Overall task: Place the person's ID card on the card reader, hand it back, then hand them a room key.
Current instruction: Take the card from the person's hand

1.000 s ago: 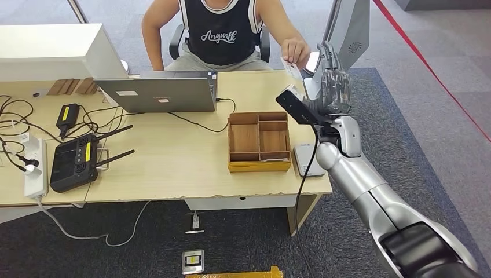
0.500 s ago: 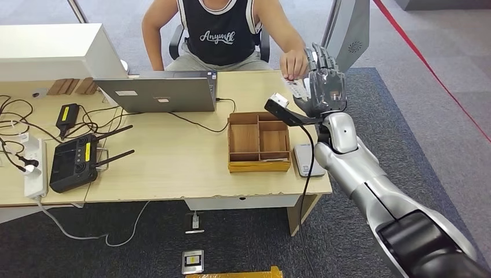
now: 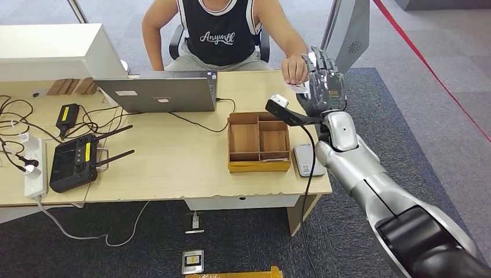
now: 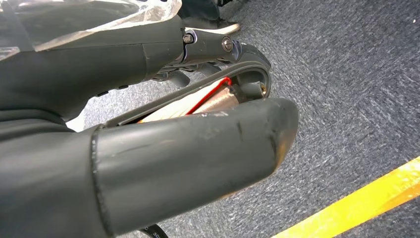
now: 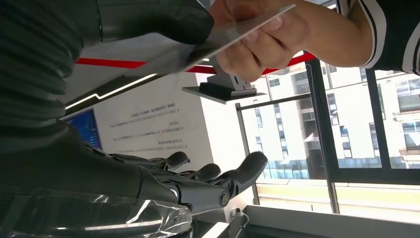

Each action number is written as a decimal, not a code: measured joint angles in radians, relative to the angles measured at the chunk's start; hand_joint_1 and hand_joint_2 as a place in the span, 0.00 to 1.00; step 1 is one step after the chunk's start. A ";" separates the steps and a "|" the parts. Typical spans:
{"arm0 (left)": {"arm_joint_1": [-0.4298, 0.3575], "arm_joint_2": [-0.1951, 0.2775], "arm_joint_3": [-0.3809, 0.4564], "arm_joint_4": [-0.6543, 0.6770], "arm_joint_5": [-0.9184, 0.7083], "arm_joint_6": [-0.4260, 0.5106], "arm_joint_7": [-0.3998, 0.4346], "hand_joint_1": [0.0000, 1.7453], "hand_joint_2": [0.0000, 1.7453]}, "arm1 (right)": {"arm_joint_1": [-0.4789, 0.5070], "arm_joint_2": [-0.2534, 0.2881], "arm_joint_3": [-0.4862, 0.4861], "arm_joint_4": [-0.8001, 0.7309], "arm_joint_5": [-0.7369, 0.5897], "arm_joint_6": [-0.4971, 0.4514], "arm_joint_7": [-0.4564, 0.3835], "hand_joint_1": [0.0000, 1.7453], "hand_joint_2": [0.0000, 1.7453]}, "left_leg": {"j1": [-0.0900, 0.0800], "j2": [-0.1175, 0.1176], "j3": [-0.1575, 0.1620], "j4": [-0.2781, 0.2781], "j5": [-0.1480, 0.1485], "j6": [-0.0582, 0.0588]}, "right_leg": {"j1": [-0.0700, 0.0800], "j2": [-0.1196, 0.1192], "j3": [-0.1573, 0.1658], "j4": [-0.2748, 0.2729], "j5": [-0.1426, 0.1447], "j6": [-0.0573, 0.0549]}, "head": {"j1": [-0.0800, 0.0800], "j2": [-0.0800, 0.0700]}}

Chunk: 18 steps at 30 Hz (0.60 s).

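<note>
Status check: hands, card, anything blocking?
Right hand raised, at the card, grip unclear. Person's hand holds card. Left hand hanging by the floor. Nothing blocking.

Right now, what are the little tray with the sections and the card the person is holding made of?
The tray looks like plain, unvarnished wood or plywood: matte brown with thin cut dividers. The card looks like smooth plastic, thin, flat and pale, with a slight sheen, though coated paper can't be ruled out. The desk looks like light wood-pattern laminate.

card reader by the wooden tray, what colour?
Light grey/silver card reader, lying flat on the desk right of the wooden tray; clearest in the head view.
</note>
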<state>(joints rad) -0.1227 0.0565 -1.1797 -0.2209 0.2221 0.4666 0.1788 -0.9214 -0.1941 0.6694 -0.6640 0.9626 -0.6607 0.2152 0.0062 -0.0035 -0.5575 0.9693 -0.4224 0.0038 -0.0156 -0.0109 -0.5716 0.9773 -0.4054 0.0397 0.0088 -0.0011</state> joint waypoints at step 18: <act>0.000 0.000 -0.005 0.000 -0.004 -0.007 -0.020 0.00 0.00 | -0.005 0.009 0.001 0.039 -0.039 0.020 -0.023 1.00 1.00 | 0.000 0.000 0.000 0.000 0.000 0.000 | 0.000 0.000 0.000 0.000 0.000 0.000 | 0.000 0.000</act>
<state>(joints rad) -0.1224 0.0565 -1.1845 -0.2209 0.2179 0.4596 0.1593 -0.9268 -0.1849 0.6702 -0.6249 0.9233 -0.6406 0.1924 0.0062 -0.0032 -0.5570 0.9695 -0.4224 0.0038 -0.0155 -0.0109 -0.5716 0.9773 -0.4054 0.0397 0.0087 -0.0011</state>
